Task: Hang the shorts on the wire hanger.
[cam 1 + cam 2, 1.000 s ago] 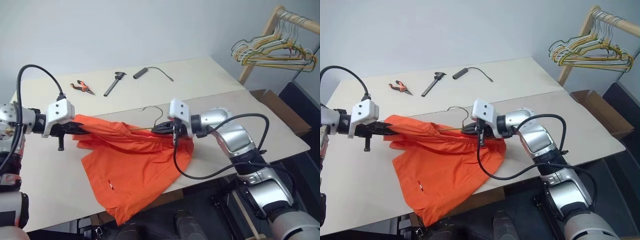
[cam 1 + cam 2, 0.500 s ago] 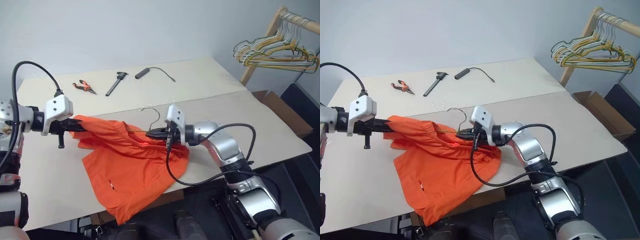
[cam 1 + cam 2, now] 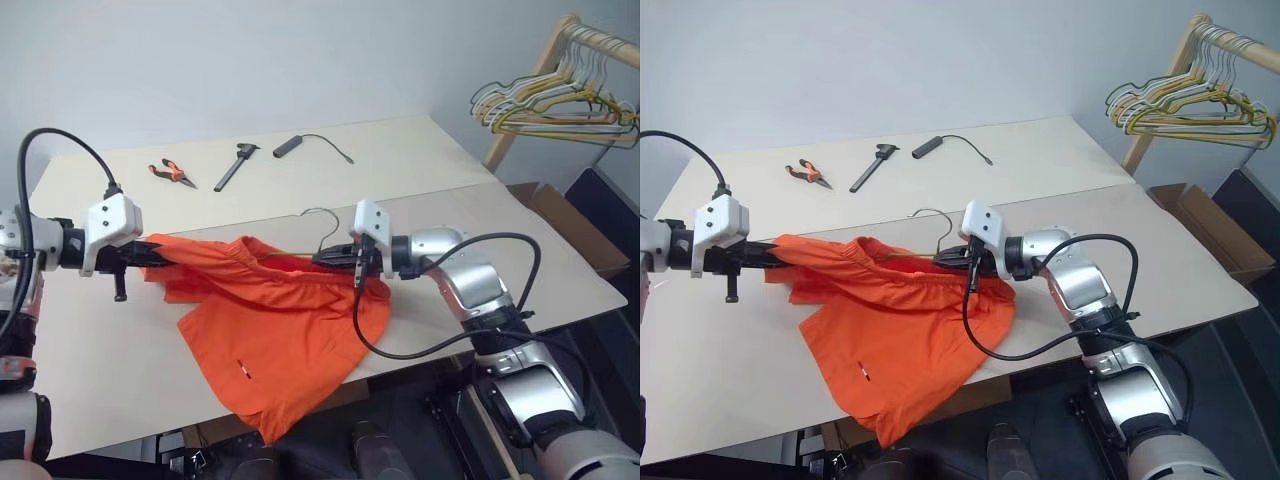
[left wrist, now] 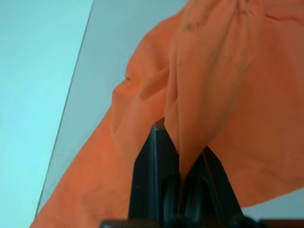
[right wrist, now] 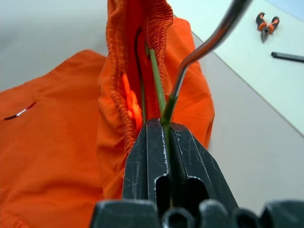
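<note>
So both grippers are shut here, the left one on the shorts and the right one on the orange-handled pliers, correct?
Not quite. The right gripper is shut on the wire hanger, at the base of its hook, not on the pliers, which lie untouched at the far side of the table. The right wrist view shows this. The left gripper is indeed shut on the shorts.

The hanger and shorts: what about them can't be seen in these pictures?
- Hanger: in the eye views the hook and a stretch of one arm show; the shorts cover the rest.
- Right wrist view: the wire runs into the waistband and vanishes in the fabric.
- Left hand: in its wrist view the cloth hides whether it also pinches wire.
- White mark: too small to read.
</note>
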